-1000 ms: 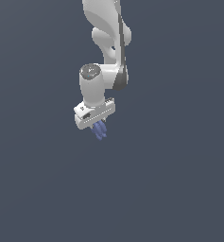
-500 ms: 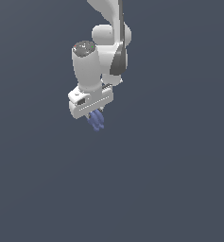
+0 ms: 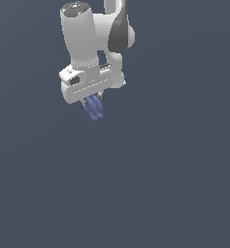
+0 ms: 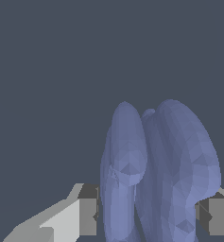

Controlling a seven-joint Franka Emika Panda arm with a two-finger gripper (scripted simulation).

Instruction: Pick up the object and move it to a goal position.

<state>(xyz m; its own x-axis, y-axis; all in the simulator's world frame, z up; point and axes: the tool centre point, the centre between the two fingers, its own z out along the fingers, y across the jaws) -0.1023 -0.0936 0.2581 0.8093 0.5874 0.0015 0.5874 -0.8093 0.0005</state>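
My white two-fingered tool [image 3: 92, 100] grips the small periwinkle-blue lumpy object [image 3: 93, 109] between both fingers [image 4: 87, 210], its finger-like lobes hanging below, high against the plain dark-grey backdrop.

We count one arm [image 3: 94, 36]. It has one gripper [image 3: 93, 100] at its end, and that gripper has two fingers [image 4: 82, 215]. We count one blue object [image 3: 93, 108]. Up close, the object shows two long fat lobes side by side, with a little tip peeking out between them. We see no more things to count.
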